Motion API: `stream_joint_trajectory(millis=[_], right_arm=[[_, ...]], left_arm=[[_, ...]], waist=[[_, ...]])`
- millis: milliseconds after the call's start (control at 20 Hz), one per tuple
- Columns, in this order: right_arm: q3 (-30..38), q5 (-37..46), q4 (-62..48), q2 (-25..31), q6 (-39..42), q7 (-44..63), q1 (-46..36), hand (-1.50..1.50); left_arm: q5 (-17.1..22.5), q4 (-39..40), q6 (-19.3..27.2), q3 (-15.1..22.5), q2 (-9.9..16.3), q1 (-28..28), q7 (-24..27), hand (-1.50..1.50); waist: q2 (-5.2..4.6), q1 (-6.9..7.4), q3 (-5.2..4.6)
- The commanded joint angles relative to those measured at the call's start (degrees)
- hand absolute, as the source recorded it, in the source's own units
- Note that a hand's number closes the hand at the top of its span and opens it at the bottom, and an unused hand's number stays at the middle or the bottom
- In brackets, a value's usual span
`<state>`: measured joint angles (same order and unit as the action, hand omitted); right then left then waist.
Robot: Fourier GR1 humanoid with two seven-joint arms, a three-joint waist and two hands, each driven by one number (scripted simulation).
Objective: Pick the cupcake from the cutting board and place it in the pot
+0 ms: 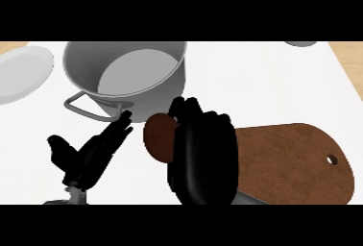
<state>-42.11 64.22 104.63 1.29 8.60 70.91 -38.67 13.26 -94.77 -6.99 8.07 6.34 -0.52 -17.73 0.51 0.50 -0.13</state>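
The pot at 11 o'clock shows its pale inside, grey outer wall and side handle. The right hand curls round the cupcake; the left hand is relaxed.

We have a single head view, looking steeply down on the white tabletop from close above. Both hands enter from the lower edge and loom large, the pot lies farther up, and the cutting board lower right.
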Motion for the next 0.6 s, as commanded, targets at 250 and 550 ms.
stream_joint_trajectory(millis=[250, 550], right_arm=[[9.1, -9.2, -5.2, -1.2, 1.3, 12.4, -21.4, 1.50], [16.5, -13.8, -19.8, -1.2, -2.9, 8.0, -32.4, 1.50]], left_arm=[[0.0, 4.2, -0.9, -0.6, -0.7, 2.9, 1.3, 0.00], [0.8, 0.7, -0.1, -1.5, 0.1, 4.1, -2.0, 0.00]], waist=[[-0.41, 0.87, -0.04], [-0.58, 2.10, -0.01]])
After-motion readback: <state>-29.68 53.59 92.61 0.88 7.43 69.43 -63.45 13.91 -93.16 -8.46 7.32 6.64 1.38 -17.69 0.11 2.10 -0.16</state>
